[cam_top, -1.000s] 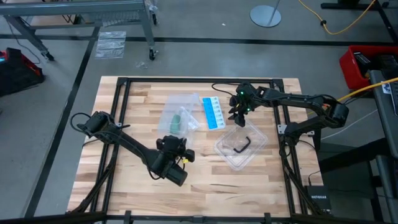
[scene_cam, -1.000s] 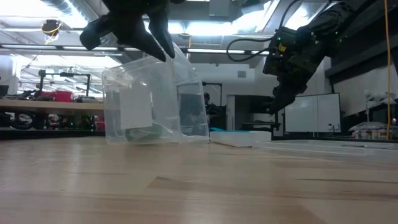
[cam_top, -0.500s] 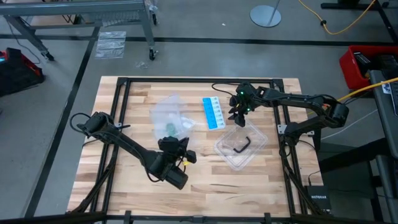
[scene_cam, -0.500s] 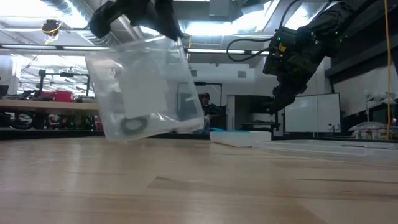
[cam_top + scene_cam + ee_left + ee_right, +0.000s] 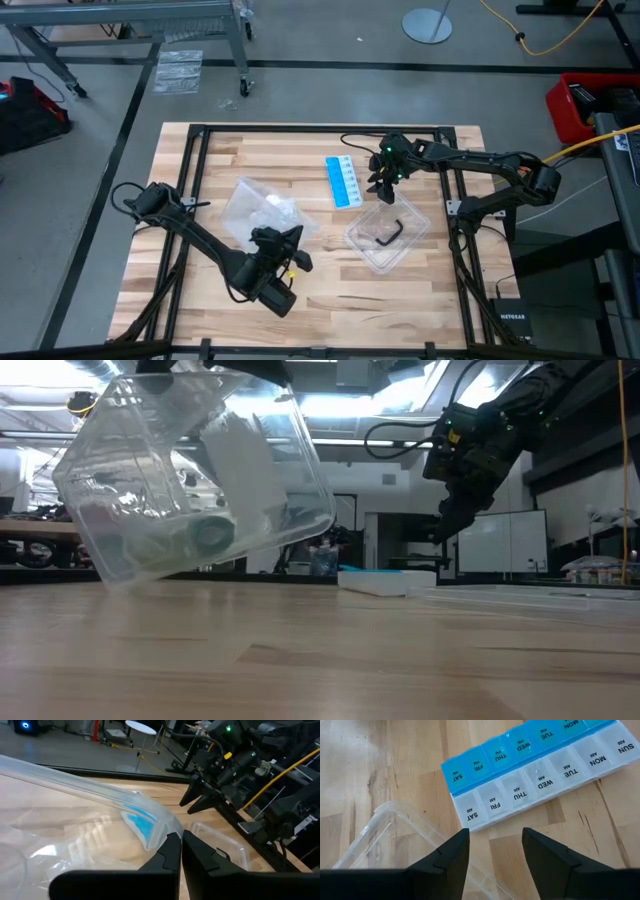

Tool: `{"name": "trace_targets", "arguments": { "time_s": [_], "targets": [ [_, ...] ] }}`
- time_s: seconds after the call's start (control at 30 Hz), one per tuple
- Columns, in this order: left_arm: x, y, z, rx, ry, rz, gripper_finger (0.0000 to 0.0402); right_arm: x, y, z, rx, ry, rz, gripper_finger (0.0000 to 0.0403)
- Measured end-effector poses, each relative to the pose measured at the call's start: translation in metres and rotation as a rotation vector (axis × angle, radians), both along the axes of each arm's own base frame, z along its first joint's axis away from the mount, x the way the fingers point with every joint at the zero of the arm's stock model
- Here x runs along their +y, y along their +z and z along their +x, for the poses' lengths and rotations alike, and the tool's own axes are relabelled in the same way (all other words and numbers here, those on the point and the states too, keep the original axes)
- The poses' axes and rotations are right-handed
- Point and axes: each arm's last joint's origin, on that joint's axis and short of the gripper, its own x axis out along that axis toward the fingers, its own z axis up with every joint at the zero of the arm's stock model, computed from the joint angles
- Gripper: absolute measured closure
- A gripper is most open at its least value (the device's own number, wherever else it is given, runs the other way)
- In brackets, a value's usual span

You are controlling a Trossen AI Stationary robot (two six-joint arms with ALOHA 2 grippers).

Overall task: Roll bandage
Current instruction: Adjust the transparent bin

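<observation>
Above the wooden table, the left gripper pinches a clear plastic box holding the rolled dark-green bandage.

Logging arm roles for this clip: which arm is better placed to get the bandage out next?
Left. Its pincer is shut on the clear plastic box holding the bandage, lifted off the table. The right pincer hangs open over the pill organizer.

You see two matte black jointed arms. The left arm carries a small yellow tag near its wrist; the right arm shows a green indicator light and looped black cabling. Each black wedge-shaped finger looks smooth; possibly unmarked, view too limited.
</observation>
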Motion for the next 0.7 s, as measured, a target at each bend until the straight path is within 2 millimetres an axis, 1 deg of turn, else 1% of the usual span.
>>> {"name": "trace_targets", "arguments": {
  "time_s": [0.17,0.3,0.43,0.57,0.7],
  "targets": [
    [-0.001,0.0,-0.001,-0.001,-0.004,0.001,0.0401,0.001,0.0,0.0,-0.006,0.012,0.014,0.0217],
    [-0.007,0.0,-0.004,0.01,-0.025,0.01,0.0401,0.003,0.001,0.001,-0.05,0.064,0.082,0.0217],
    [-0.016,0.0,-0.009,0.014,-0.054,0.021,0.0401,0.004,-0.002,0.006,-0.112,0.132,0.163,0.0217],
    [-0.027,0.002,-0.016,-0.025,-0.074,0.07,0.0401,0.01,-0.009,0.021,-0.136,0.17,0.188,0.0217],
    [-0.038,0.004,-0.025,-0.06,-0.096,0.136,0.0401,0.023,-0.021,0.043,-0.163,0.194,0.223,0.0217]
  ]
}}
